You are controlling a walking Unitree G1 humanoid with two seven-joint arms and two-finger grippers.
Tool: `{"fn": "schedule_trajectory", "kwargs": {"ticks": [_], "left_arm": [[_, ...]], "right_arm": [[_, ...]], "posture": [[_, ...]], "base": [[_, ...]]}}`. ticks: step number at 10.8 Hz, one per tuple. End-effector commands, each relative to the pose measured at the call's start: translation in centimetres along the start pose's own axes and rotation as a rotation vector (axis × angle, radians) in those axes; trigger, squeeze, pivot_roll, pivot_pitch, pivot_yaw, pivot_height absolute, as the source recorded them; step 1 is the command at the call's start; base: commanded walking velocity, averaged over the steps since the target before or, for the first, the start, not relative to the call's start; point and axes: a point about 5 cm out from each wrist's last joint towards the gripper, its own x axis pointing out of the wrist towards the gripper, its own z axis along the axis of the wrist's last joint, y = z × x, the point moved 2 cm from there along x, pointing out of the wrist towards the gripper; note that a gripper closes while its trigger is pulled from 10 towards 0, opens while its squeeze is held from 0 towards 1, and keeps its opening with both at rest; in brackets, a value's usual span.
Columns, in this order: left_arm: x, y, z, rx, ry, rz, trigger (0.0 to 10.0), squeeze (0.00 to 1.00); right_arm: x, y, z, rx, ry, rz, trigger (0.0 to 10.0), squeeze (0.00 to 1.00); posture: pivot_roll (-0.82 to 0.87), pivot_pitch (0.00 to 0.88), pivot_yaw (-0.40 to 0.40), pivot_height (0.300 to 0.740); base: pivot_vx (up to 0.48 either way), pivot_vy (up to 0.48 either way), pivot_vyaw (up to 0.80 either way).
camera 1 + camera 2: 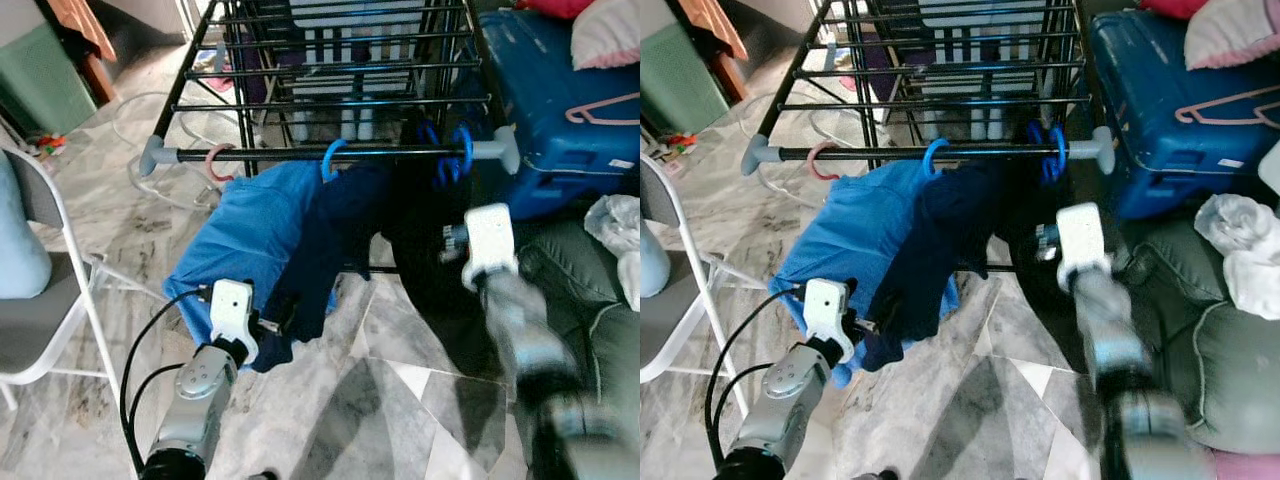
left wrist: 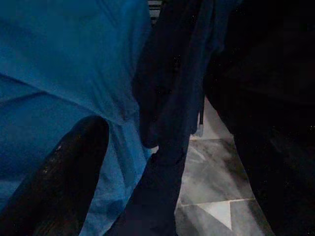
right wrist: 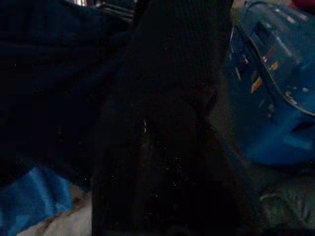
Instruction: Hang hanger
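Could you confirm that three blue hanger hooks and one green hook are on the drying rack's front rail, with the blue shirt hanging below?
Not quite: the hook at the rail's left end is pink, not green, as the left eye view shows. The rest holds: blue hooks sit on the drying rack's front rail, and the blue shirt hangs below.

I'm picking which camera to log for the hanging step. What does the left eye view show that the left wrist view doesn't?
Left eye view alone: the rack rail carrying a pink hook and blue hooks, the blue suitcase, and both arms. Left wrist view alone: a close look at one black finger against the cloth. Both share the light blue garment, the dark navy garment and the marble floor.
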Motion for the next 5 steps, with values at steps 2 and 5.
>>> {"fn": "schedule_trajectory", "kwargs": {"ticks": [2,5], "left_arm": [[-0.3,0.4,-0.6,0.007,0.029,0.019,10.0,0.0],[0.0,0.9,-1.3,-0.004,0.08,0.074,10.0,0.0]], "right_arm": [[-2.7,0.9,-0.9,0.003,-0.037,0.004,4.6,0.0],[-7.4,2.8,-2.6,0.069,0.006,-0.03,10.0,0.0]], "posture": [[-0.11,0.128,0.106,0.74],[-0.14,0.116,0.107,0.74]], "base": [[0.0,0.0,0.0],[0.0,0.0,0.0]]}}
